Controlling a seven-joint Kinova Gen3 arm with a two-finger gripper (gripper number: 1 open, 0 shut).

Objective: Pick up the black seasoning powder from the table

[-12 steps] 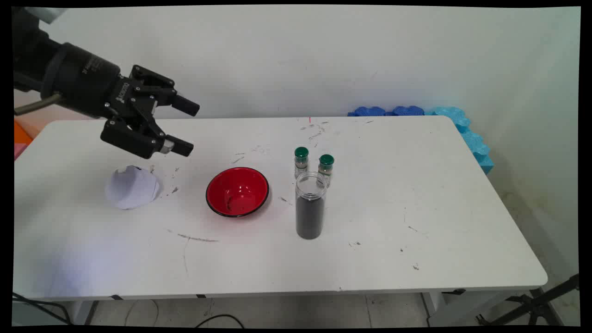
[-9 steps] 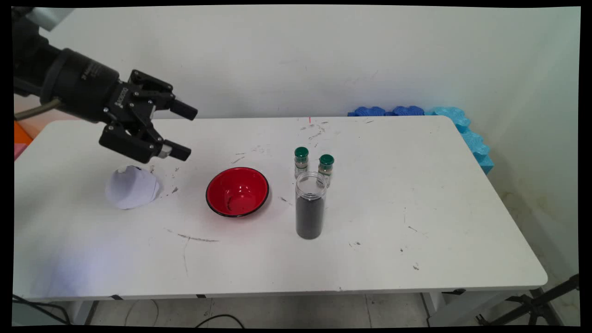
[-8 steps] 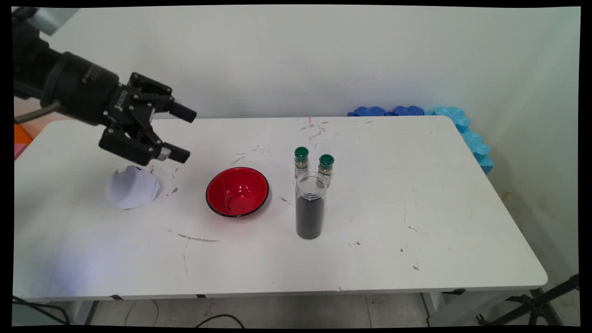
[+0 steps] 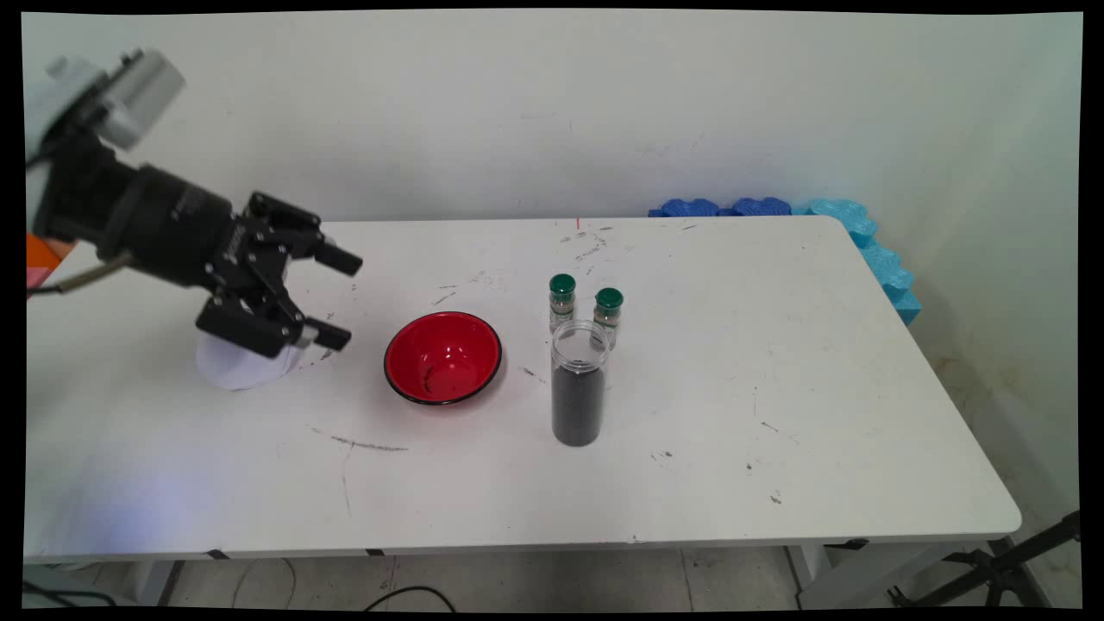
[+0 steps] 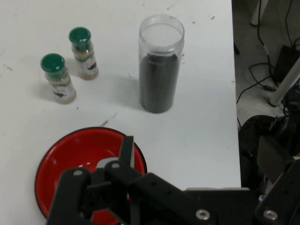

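Jaws [image 4: 339,296] wide open, holding nothing, pointing right toward the bowl [image 4: 442,357]. Hovering high up, in view overlapping the crumpled paper [image 4: 241,366] at the left of the surface [image 4: 776,379]. Right of the bowl: upright jar [image 4: 578,384] of dark stuff, open mouth up, two green-capped bottles [image 4: 561,302] [image 4: 608,309] just behind.

Red bowl [image 5: 70,159] (perhaps empty) beyond black finger [image 5: 125,152].
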